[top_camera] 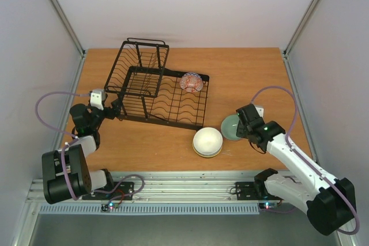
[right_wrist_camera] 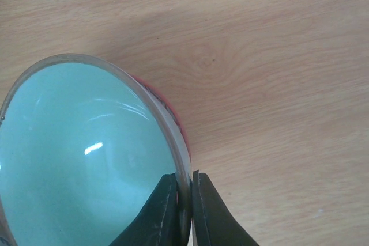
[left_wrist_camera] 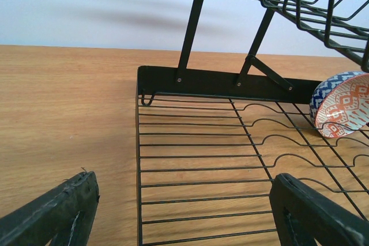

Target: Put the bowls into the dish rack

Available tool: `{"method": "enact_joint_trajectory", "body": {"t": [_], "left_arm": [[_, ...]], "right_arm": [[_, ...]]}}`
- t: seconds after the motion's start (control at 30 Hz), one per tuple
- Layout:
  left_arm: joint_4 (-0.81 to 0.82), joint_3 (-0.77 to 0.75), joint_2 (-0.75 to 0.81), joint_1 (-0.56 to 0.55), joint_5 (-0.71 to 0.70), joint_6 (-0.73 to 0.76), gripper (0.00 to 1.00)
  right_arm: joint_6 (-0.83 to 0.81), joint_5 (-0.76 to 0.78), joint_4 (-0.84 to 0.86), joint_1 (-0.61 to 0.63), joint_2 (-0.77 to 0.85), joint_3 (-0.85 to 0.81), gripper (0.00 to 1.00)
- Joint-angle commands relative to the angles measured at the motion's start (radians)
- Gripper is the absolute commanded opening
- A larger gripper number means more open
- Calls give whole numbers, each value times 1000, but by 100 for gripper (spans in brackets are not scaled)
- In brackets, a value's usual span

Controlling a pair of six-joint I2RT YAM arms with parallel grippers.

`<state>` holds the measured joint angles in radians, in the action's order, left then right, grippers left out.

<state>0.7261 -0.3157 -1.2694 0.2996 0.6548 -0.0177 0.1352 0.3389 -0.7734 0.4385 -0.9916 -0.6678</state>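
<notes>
Two fingers [right_wrist_camera: 155, 214] of right hand [right_wrist_camera: 184, 184] pinch the rim of green bowl [right_wrist_camera: 86, 159]; left hand [left_wrist_camera: 184, 200] gapes wide.

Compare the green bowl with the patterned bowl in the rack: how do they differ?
The green bowl is plain inside; the patterned bowl shows red-and-white motifs. The green bowl is outside the dish rack; the patterned bowl stands on edge in it. The right end effector pinches the green bowl's rim; nothing grips the patterned bowl. Both are small and round.

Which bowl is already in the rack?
The red-and-blue patterned bowl, propped on edge in the rack. The cream bowl and the green bowl, gripped by the right tool, are outside it.
</notes>
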Motion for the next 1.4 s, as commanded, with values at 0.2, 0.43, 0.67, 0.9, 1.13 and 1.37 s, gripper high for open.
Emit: {"method": "enact_joint_trajectory", "body": {"t": [0.2,0.43,0.67,0.9,1.13,1.37], "left_arm": [[67,0,4,-7,37,12,83],[69,1,5,-7,40,13,83],[73,5,13,-7,44,10,83],[69,12,34,-7,43,9,84],[68,10,32,-7,43,12,84],[64,10,34,-7,39,15,84]], "right_arm": [[-148,136,-5,1,84,-144,1],[-334,211,121,75,-6,-266,1],[-847,509,524,390,-234,-318,1],[-1419,626,1093,464,-488,-339,1],[-2164,630,1949,500,-806,-352,1],[-2318,625,2128,508,-949,-407,1]]}}
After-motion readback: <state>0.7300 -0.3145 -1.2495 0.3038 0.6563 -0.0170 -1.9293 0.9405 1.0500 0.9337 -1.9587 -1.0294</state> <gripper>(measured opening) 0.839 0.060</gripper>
